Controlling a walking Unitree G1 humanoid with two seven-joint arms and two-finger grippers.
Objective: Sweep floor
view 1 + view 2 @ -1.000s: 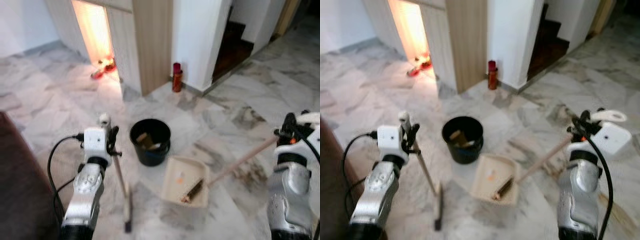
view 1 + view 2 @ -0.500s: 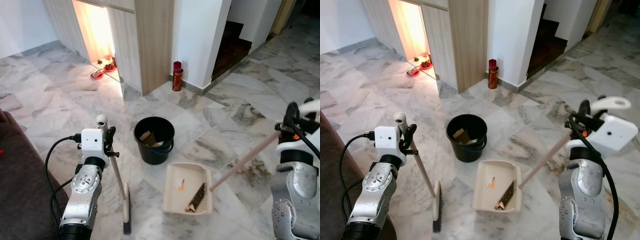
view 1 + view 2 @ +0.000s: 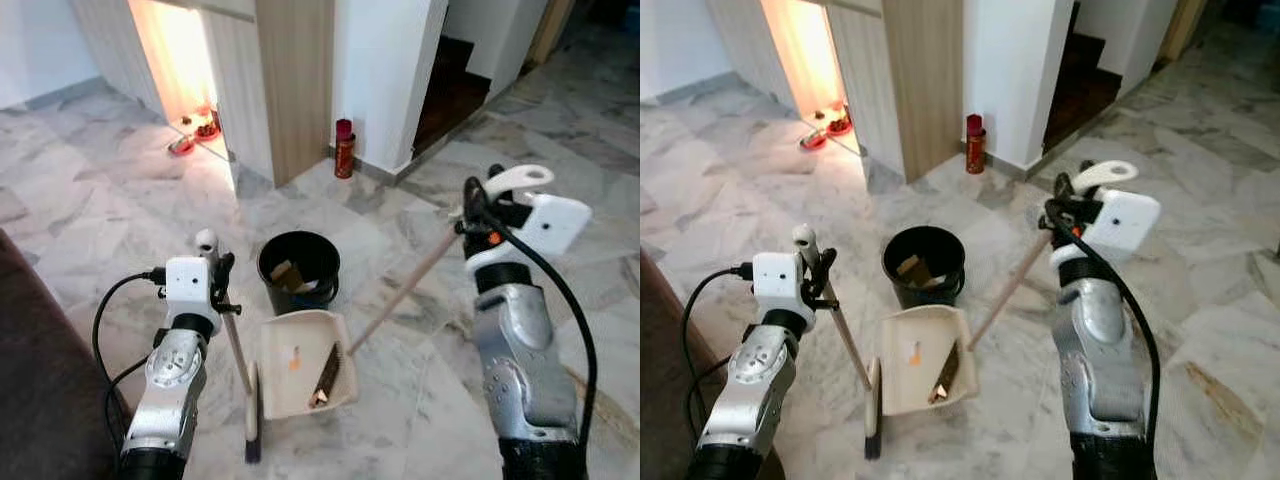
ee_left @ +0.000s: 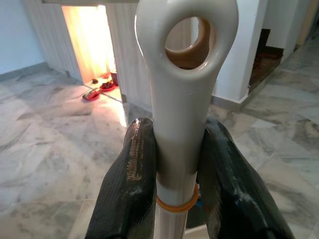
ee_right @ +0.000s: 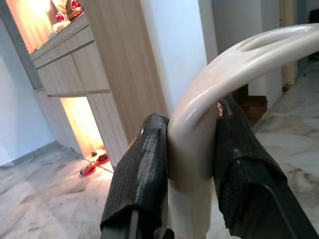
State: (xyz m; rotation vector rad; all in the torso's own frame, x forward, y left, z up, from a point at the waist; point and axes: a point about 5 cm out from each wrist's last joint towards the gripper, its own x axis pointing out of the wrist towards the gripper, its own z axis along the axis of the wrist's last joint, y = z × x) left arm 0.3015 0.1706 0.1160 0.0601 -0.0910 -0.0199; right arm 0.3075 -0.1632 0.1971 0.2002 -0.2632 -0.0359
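Observation:
My left gripper (image 3: 222,272) is shut on the top of a cream broom handle (image 4: 182,109); the broom (image 3: 243,378) stands nearly upright with its dark bristles on the marble floor. My right gripper (image 3: 474,196) is shut on the curved cream grip (image 5: 224,89) of a long-handled dustpan. The cream dustpan (image 3: 297,362) rests on the floor just right of the broom's bristles, holding a brown stick-like scrap and a small orange bit. A black bucket (image 3: 298,273) with some rubbish in it stands just behind the dustpan.
A wooden cabinet (image 3: 294,80) with a lit alcove rises behind the bucket. A red bottle (image 3: 343,149) stands at the foot of a white wall. A dark stairway opening (image 3: 455,85) lies at the back right. A dark sofa edge (image 3: 35,380) runs along the left.
My right arm has swung left and inward, dragging the dustpan left until it lies beside the broom's bristles in front of the bucket. The left arm and broom held their place.

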